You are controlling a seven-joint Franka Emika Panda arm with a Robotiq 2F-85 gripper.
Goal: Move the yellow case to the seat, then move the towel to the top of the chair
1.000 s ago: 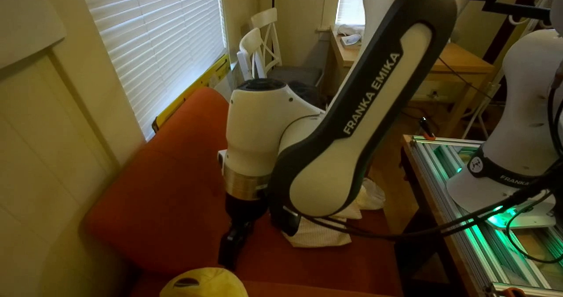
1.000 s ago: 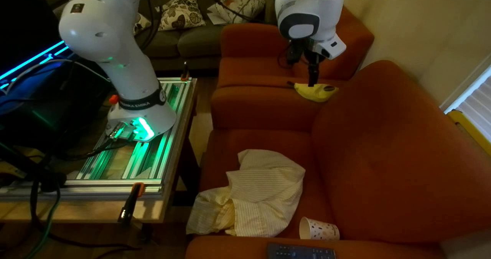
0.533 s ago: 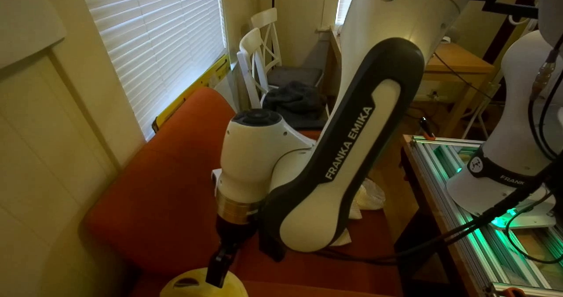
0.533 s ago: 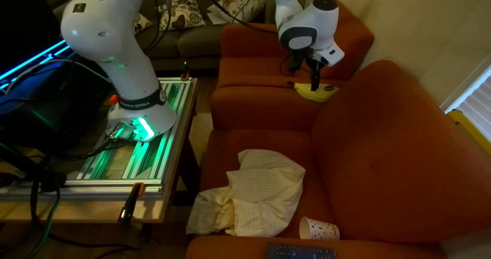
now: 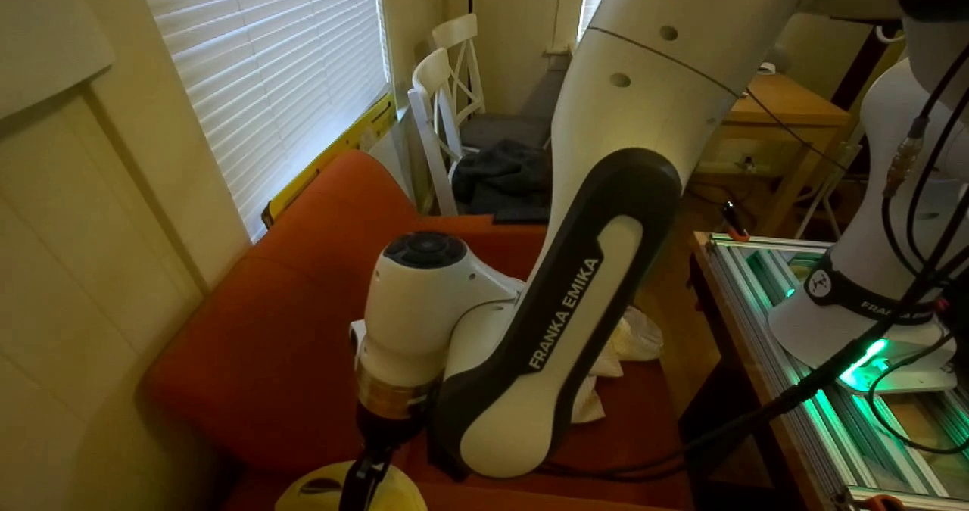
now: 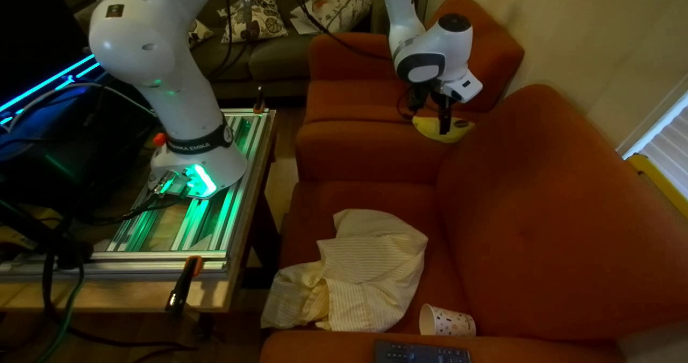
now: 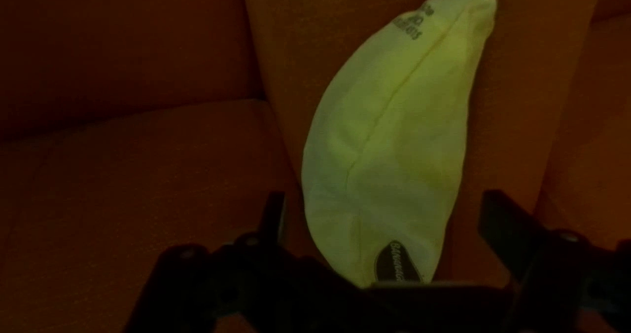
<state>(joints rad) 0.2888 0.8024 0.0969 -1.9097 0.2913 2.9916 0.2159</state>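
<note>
yellow case (image 7: 389, 140) up on the orange armrest (image 6: 371, 150), so just beside the seat (image 6: 365, 193) and not on it yet. gripper (image 7: 384, 197) right over it, jaws wide apart to either side, with nothing pinched; can't tell about any actual contact. probably at the lining-up-to-grab stage. would worry most about an off-centre bite: going by the wrist view, lined up nearer the end with the dark label (image 7: 397, 264) than the middle, so could easily let the long end droop and twist free on the lift. too deep, and could also jam the tips into the armrest; too shallow, and could just squeeze the rounded top and spit it out sideways. when letting go, aim for the strip of seat by the armrest: if dropped on the towel (image 6: 376, 271) instead, might get dragged along or flung off in step two. also watch the spotted cup (image 6: 447, 321) lying on its side just beside the towel: could get knocked rolling by a careless tug, well before reaching the top of the chair (image 6: 537, 191).
</note>
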